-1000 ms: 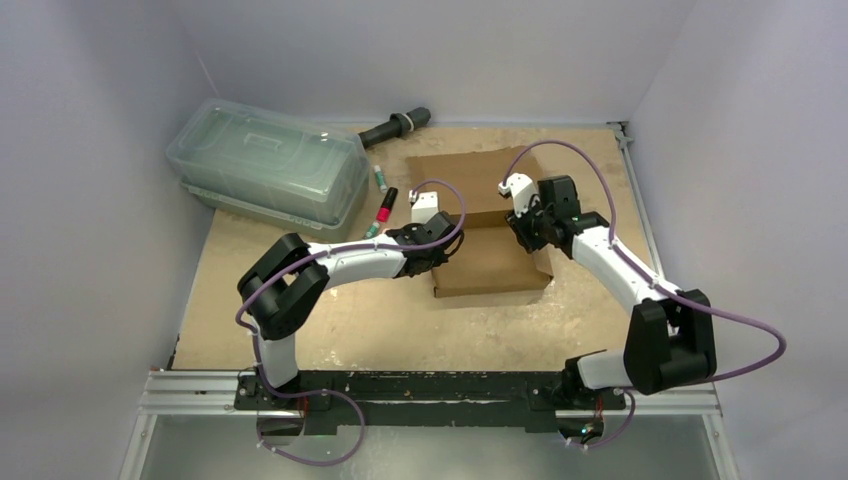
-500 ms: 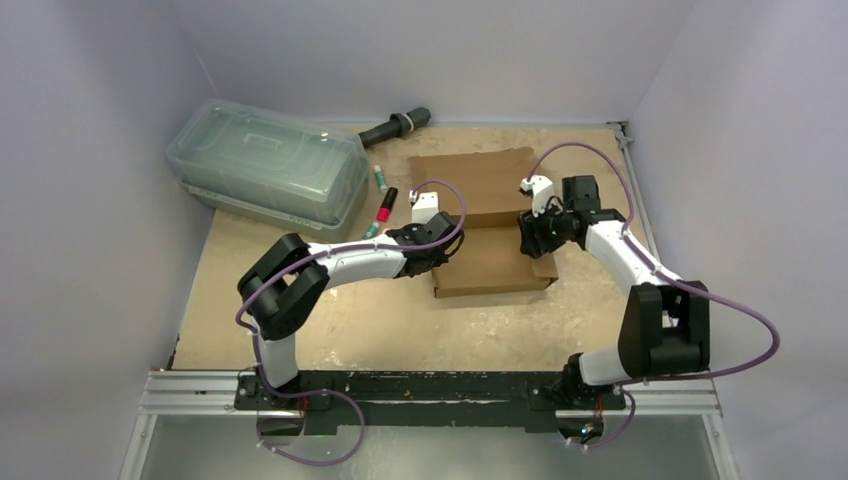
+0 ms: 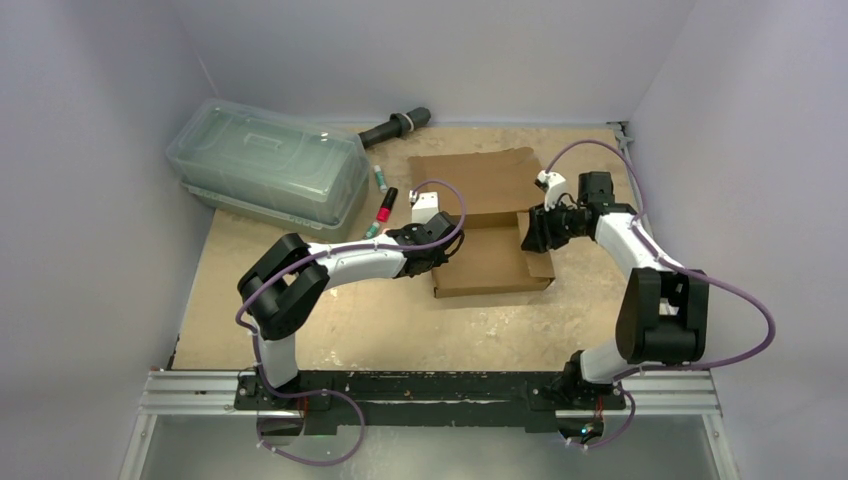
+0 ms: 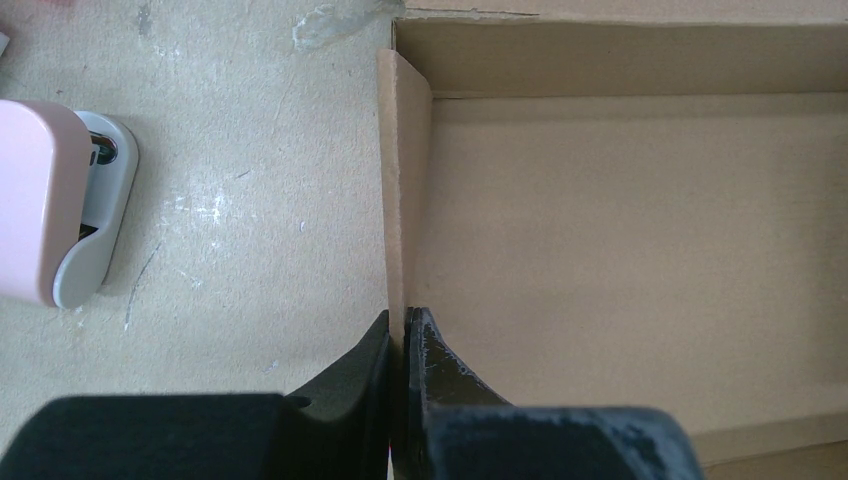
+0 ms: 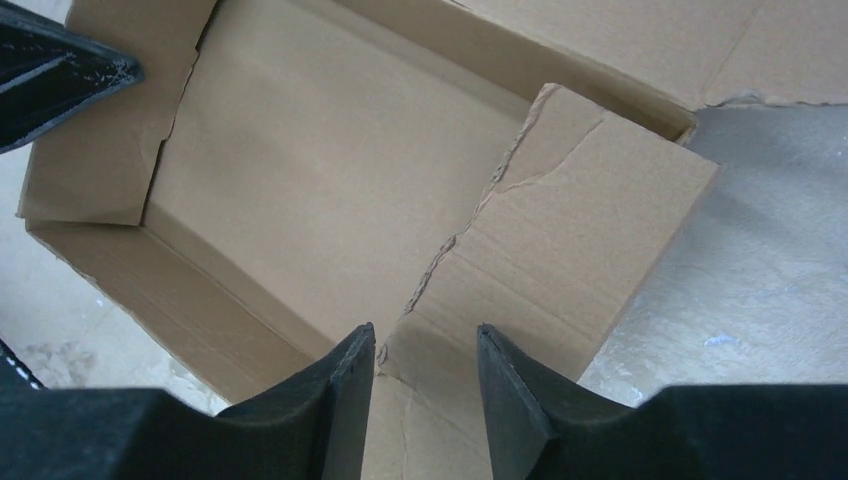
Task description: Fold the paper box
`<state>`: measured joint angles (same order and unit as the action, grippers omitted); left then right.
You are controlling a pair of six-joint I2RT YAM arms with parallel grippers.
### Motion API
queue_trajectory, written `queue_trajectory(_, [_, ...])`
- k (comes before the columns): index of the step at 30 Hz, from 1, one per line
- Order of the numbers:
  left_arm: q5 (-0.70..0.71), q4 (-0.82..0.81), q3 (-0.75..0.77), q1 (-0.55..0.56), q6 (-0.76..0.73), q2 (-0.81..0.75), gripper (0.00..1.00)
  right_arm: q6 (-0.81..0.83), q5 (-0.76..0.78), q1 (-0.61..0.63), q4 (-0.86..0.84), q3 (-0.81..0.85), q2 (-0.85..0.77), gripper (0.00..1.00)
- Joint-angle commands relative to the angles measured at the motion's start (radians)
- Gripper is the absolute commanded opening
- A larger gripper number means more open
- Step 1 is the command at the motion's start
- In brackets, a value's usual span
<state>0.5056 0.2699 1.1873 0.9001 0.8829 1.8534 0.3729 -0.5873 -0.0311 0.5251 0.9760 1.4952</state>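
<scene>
brown corrugated cardboard box [image 3: 490, 255] lies just right of clear greenish plastic lidded container [image 3: 265, 165]. my l gripper [image 4: 403, 335] clamped on box wall [image 4: 405, 190] nearest container. r gripper [image 5: 425, 350] released, jaws astride far-side flap [image 5: 560, 220], folded inward; r arm nearer.

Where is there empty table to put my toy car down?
Biggest bare patch: the tan table between the brown cardboard box and the black rail at the arms' bases. Another lies on the near side of the clear greenish plastic container, left of the left arm. Crowded: the gap between container and box, with marker pens and the left gripper.
</scene>
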Motion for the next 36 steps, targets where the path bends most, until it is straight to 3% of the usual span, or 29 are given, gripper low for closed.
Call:
queue_trajectory(1, [0.02,-0.026,0.011,0.006,0.018,-0.021,0.0,-0.039,-0.075,-0.026,0.015,0.032,0.018,0.43])
queue_trajectory(3, [0.019,-0.026,0.011,0.005,0.018,-0.019,0.0,-0.051,-0.07,-0.029,0.009,0.029,0.024,0.39])
queue_trajectory(6, [0.019,-0.026,0.011,0.005,0.018,-0.02,0.0,-0.063,-0.036,-0.029,-0.001,0.026,0.028,0.25])
queue_trajectory(9, [0.019,-0.026,0.011,0.005,0.019,-0.021,0.0,-0.054,0.026,-0.029,-0.01,0.019,0.021,0.0])
queue_trajectory(19, [0.017,-0.029,0.012,0.006,0.019,-0.018,0.0,0.047,0.219,-0.008,-0.036,-0.007,-0.024,0.0])
queue_trajectory(36, [0.013,-0.029,0.014,0.006,0.021,-0.014,0.0,0.075,0.438,0.076,-0.119,-0.077,-0.11,0.62])
